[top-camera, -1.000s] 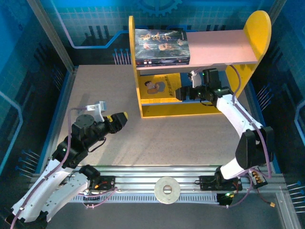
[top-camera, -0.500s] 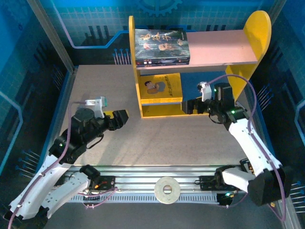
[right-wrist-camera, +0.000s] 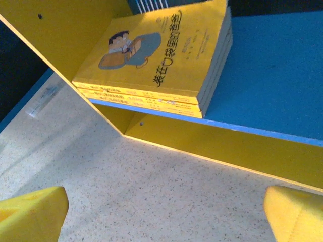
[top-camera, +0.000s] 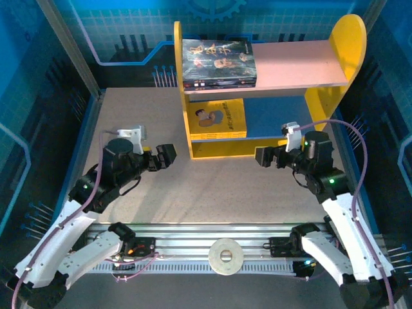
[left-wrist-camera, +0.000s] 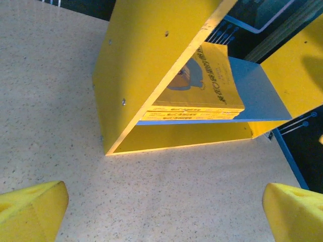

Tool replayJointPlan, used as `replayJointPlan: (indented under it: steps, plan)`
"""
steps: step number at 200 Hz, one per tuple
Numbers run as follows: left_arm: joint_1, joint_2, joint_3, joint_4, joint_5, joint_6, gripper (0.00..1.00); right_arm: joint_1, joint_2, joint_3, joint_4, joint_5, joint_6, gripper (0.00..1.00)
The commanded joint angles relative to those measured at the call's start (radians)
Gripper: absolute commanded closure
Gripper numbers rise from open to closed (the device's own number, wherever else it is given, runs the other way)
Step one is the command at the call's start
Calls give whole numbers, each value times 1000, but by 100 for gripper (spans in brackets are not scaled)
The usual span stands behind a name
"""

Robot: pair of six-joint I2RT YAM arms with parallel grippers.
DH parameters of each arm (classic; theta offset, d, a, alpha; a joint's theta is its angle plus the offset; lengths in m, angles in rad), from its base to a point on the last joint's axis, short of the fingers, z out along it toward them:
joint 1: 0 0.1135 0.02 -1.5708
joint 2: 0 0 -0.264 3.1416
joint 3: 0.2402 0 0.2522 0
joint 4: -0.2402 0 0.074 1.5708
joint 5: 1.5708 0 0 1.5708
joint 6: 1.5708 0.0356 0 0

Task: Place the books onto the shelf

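left arm [top-camera: 50, 248], right arm [top-camera: 342, 215]: white shells, black joints | cables [top-camera: 362, 161]: purplish | gripper fingers [left-wrist-camera: 30, 209]: yellow

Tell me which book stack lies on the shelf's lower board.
The yellow cartoon-cover stack, at the left end of the blue lower board; the dark-cover stack lies on the pink upper board.

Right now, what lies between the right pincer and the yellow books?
Bare tabletop, then the shelf's yellow front lip; the right wrist view shows it.

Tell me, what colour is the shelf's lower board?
The lower board is blue, clearest from the right wrist.
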Motion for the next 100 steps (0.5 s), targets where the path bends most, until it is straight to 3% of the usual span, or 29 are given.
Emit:
replayJointPlan:
  steps: [1, 35, 100]
  plan:
    - [36, 35, 33, -67, 1, -20, 1, -26, -5, 19, -61, 82, 23, 0]
    - [49, 45, 15, -50, -62, 19, 1, -47, -34, -40, -2, 158, 19, 0]
    - [113, -24, -222, 199, -356, 94, 1, -72, -142, -284, 258, 347, 28, 0]
